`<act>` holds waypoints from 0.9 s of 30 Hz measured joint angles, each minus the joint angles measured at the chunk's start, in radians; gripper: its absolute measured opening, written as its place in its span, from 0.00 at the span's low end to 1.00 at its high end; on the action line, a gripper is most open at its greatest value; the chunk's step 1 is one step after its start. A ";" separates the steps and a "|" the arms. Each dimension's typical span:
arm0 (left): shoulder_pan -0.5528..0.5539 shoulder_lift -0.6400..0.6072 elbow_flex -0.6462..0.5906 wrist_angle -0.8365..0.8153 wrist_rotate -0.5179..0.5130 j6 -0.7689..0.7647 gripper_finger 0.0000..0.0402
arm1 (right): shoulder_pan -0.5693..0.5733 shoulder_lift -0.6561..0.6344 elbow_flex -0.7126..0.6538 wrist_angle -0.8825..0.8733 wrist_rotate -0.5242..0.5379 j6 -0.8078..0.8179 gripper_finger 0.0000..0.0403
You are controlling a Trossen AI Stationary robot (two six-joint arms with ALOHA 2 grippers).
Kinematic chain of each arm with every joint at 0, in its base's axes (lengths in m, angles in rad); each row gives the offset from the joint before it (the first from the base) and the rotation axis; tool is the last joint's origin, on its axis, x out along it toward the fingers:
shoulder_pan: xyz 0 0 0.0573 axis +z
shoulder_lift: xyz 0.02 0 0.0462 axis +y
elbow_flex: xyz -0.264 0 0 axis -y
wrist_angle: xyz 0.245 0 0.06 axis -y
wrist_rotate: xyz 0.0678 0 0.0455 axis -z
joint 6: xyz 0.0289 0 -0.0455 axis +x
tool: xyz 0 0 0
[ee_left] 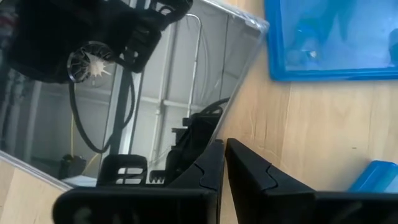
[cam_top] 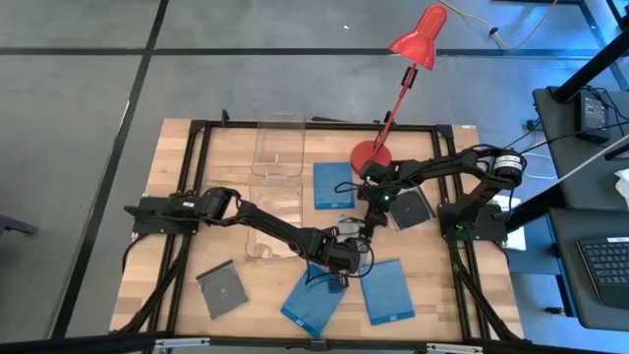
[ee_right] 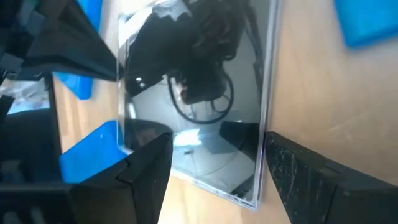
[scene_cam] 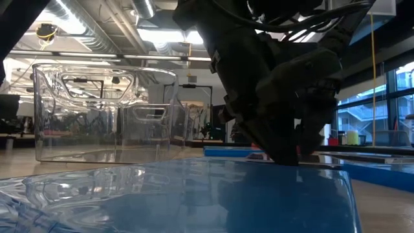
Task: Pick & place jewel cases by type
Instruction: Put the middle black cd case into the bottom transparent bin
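A clear jewel case with a mirror-like disc (cam_top: 352, 230) is tilted up between both grippers at mid-table; it fills the right wrist view (ee_right: 199, 93) and the left wrist view (ee_left: 124, 93). My left gripper (cam_top: 346, 246) (ee_left: 224, 155) comes from the left and is shut on it. My right gripper (cam_top: 368, 220) (ee_right: 217, 168) comes from the right and is part open astride one edge. Other cases lie flat: blue ones (cam_top: 334, 184) (cam_top: 313, 300) (cam_top: 386, 290), grey ones (cam_top: 411, 206) (cam_top: 221, 290). My left gripper pinches the clear case's side edge (ee_left: 231, 112) between its two nearly closed fingers, which lie across that edge. The case stands tilted off the wood. My right gripper has one finger (ee_right: 149, 165) over the case's face and the other just outside a side edge, that edge lying between them.
Two clear bins sit left of centre: one by the far edge (cam_top: 278, 152), one nearer (cam_top: 265, 226). A red desk lamp's base (cam_top: 371, 155) stands beside the right arm. A blue case fills the low view's foreground (scene_cam: 259, 194). A black frame rims the table (cam_top: 197, 128).
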 joint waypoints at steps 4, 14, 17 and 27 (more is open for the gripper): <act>0.000 0.000 0.000 0.003 0.002 0.000 0.04 | 0.001 -0.003 -0.002 -0.010 -0.016 -0.001 0.63; 0.000 0.000 -0.001 0.002 0.001 0.001 0.02 | 0.002 -0.083 -0.001 -0.033 -0.031 -0.104 0.63; 0.000 0.000 -0.002 0.003 -0.003 0.007 0.02 | 0.002 -0.114 0.000 -0.032 -0.036 -0.103 0.63; 0.001 0.000 -0.002 0.005 -0.013 0.009 0.02 | 0.004 -0.133 0.002 -0.032 -0.073 -0.056 0.63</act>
